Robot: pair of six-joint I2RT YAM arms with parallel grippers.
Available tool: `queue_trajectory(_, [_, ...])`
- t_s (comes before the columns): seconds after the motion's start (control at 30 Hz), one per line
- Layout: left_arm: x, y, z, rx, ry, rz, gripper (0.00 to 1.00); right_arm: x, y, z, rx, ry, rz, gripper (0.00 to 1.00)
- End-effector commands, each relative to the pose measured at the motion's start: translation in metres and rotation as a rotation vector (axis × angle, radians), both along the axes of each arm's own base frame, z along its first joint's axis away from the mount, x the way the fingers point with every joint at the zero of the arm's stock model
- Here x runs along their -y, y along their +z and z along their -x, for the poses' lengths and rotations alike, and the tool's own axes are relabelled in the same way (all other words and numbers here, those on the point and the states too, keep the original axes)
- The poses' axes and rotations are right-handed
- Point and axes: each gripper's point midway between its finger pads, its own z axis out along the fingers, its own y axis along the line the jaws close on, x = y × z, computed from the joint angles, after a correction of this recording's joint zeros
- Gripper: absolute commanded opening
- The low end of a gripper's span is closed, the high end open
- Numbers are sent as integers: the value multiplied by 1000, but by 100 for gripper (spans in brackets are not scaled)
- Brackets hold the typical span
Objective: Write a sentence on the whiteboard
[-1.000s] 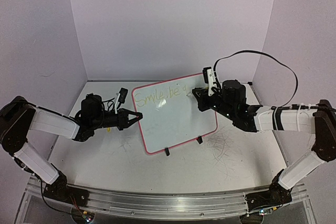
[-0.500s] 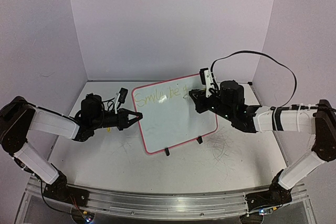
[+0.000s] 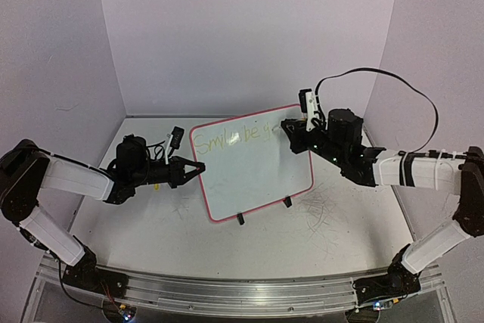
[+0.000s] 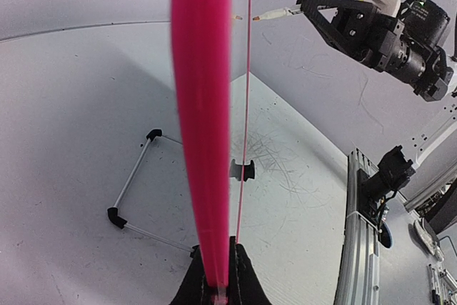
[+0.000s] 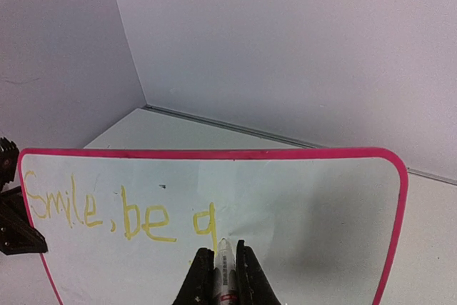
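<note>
The whiteboard [image 3: 257,175], white with a pink frame, stands tilted at mid-table. My left gripper [image 3: 198,166] is shut on its left edge; in the left wrist view the pink frame [image 4: 203,141] runs up from between the jaws of the left gripper [image 4: 218,285]. The sentence [image 5: 107,212] reads "Smile, be g" in yellow along the top. My right gripper [image 5: 220,251] is shut on a white marker [image 5: 226,276]. The marker's tip sits just right of the "g"; I cannot tell whether it touches. From above, the right gripper [image 3: 291,130] is at the board's upper right.
Two black clip feet [image 3: 240,218] [image 3: 287,202] hold up the board's lower edge. A wire stand [image 4: 136,169] lies behind the board. Old scribble marks [image 3: 321,206] cover the table to the right. Walls close in the back and sides, and a metal rail [image 3: 227,289] runs along the front.
The right gripper has lifted slightly at the board's top, uncovering the finished "g". The left arm and the board have stayed still.
</note>
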Motion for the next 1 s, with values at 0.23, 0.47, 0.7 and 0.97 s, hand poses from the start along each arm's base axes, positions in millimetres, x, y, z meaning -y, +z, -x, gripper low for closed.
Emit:
queue_trajectory(0.23, [-7, 5, -10, 83, 52, -37, 0, -3, 36, -6, 96, -13, -56, 0])
queue_trajectory(0.47, [-8, 6, -9, 82, 50, -36, 0, -2, 35, -14, 95, -50, -56, 0])
queue_trajectory(0.7, [-7, 6, -9, 83, 48, -34, 0, 0, 35, -18, 93, -70, -56, 0])
queue_trajectory(0.97, [-8, 6, -8, 81, 48, -34, 0, -5, 30, -19, 89, -57, -46, 0])
